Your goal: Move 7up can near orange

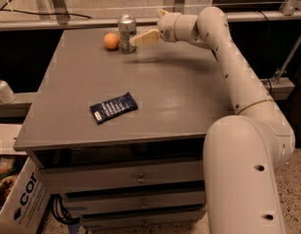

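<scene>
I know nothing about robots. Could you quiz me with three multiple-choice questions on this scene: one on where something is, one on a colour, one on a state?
1. Where is the orange?
A. just left of the 7up can
B. in a drawer
C. on the floor

2. What colour is the snack wrapper?
A. red
B. dark blue
C. yellow

3. How is the can placed?
A. lying on its side
B. crushed flat
C. standing upright

Answers:
1. A: the fruit sits close beside the can near the table's far edge.
2. B: its face is dark blue.
3. C: its silver top faces up, with the gripper open just to its right.
</scene>
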`<state>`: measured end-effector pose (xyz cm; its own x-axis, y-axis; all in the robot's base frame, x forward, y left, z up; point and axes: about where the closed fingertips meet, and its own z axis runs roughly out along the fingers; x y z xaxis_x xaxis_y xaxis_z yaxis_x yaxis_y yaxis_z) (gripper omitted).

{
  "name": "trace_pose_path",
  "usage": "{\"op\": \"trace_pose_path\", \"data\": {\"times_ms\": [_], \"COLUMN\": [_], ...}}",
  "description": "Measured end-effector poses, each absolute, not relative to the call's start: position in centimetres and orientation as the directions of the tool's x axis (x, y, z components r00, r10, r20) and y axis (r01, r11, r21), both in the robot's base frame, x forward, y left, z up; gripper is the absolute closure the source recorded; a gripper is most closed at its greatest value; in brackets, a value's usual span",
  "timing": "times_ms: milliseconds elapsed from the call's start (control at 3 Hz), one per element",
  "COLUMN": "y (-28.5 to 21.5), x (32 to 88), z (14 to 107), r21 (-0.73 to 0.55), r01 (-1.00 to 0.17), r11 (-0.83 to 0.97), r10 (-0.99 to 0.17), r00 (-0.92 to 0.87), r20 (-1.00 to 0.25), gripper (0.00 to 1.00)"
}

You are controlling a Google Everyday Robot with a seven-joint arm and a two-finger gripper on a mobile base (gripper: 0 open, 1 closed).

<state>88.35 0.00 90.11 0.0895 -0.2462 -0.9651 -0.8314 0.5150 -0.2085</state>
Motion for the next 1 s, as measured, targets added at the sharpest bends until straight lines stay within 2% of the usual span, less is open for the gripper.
{"op": "trace_pose_path", "data": {"times_ms": [667, 1000], "y": [-2.4, -6.8], "x": [87.8, 87.3], "z": [91.3, 91.3], "r21": [-0.266, -0.305], "r01": [-0.824, -0.796], "r11": [0.501, 0.522], "r10": [-0.303, -0.387], "r00": [0.121, 0.097], "r20": [-0.945, -0.917], "gripper": [0.0, 0.0]}}
